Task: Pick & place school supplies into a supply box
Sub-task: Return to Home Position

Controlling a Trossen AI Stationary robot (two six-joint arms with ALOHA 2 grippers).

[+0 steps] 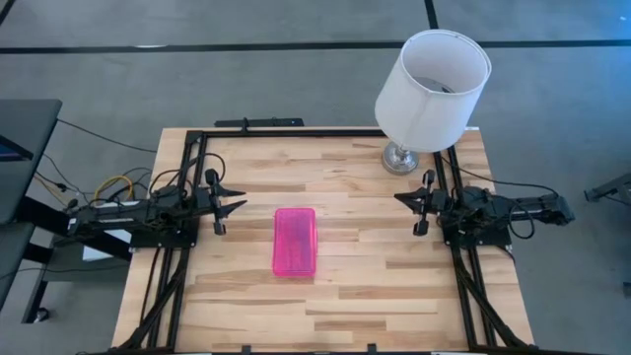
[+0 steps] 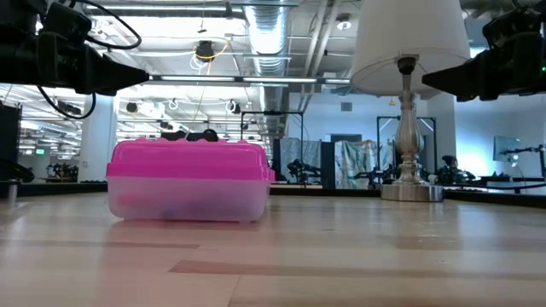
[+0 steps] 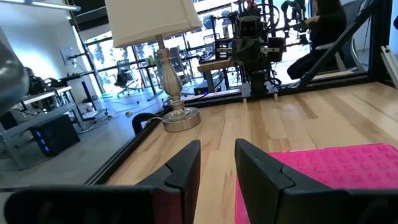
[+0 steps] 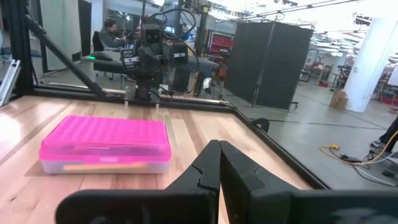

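The supply box (image 1: pixel 295 241), a clear base under a hot-pink lid, rests flat and closed at the table's middle; it also shows in the low view (image 2: pixel 188 179) and the right wrist view (image 4: pixel 106 140). Through the clear base, dim orange (image 4: pixel 93 166) and blue (image 2: pixel 179 205) shapes of school supplies show. My left gripper (image 1: pixel 241 198) hovers level and open at the left edge, pointing toward the box, its fingers (image 3: pixel 186 158) apart with nothing between them. At the right edge my right gripper (image 1: pixel 397 196) hovers level and shut (image 4: pixel 219 144), well clear of the box.
A white-shaded lamp (image 1: pixel 432 89) stands on its metal base (image 1: pixel 399 156) at the far right corner. Black frame rails (image 1: pixel 296 131) run along the left, far and right edges. Bare wood lies all around the box. A person (image 4: pixel 112 31) sits beyond the table.
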